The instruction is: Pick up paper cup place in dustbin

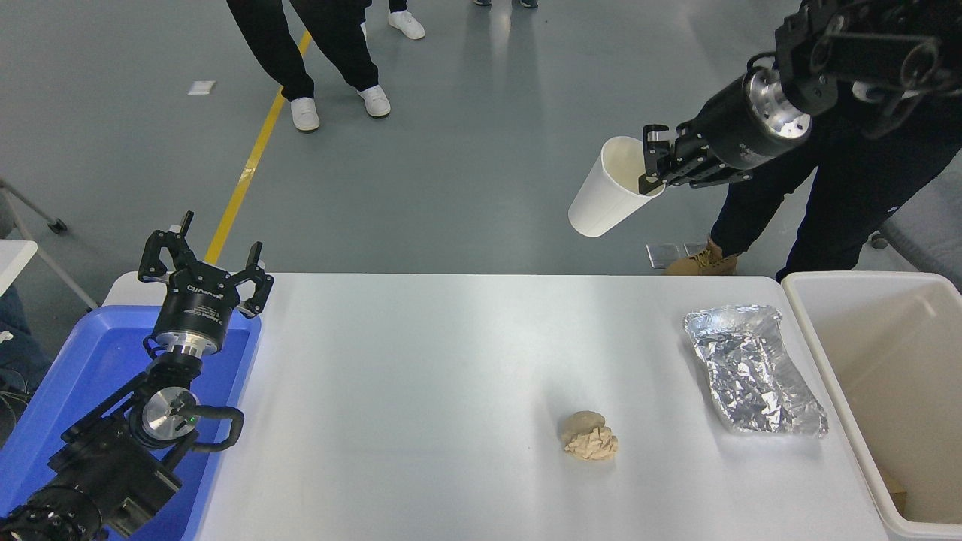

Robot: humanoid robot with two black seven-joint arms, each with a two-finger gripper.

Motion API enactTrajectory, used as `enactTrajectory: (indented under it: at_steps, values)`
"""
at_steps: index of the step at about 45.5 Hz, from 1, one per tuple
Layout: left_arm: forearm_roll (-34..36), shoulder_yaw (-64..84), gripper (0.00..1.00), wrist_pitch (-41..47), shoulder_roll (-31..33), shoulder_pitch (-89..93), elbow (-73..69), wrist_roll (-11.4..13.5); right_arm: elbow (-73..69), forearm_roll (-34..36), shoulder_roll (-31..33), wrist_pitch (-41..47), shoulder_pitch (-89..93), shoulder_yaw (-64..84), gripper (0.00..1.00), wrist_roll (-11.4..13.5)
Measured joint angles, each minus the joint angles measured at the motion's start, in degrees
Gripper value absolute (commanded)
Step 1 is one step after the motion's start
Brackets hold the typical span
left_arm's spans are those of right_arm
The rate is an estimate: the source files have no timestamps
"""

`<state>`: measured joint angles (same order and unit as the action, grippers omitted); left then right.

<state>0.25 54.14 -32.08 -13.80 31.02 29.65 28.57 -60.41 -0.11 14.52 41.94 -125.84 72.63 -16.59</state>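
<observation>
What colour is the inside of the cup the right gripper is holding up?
Cream inside, white outside, as the head view shows on the cup held by the right gripper.

The right gripper is raised high above the white table, pinching the rim of the paper cup, which hangs tilted with its base down and to the left. On the table lie a crumpled brown paper ball and a silver foil tray just beside the dustbin at the right edge. The left gripper sits parked, fingers spread, over the blue tub at lower left
</observation>
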Motion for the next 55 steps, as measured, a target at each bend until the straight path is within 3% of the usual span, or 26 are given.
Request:
enactTrajectory:
  at_steps: [26, 55]
  values:
    - [0.0, 0.0, 0.98, 0.0, 0.0, 0.0, 0.0, 0.0, 0.7, -1.4, 2.5, -1.9, -0.3, 0.5, 0.00, 0.1]
    - [0.0, 0.0, 0.98, 0.0, -0.1, 0.0, 0.0, 0.1, 35.2, -0.3, 11.0, -17.2, 34.8, 2.9, 0.00, 0.8]
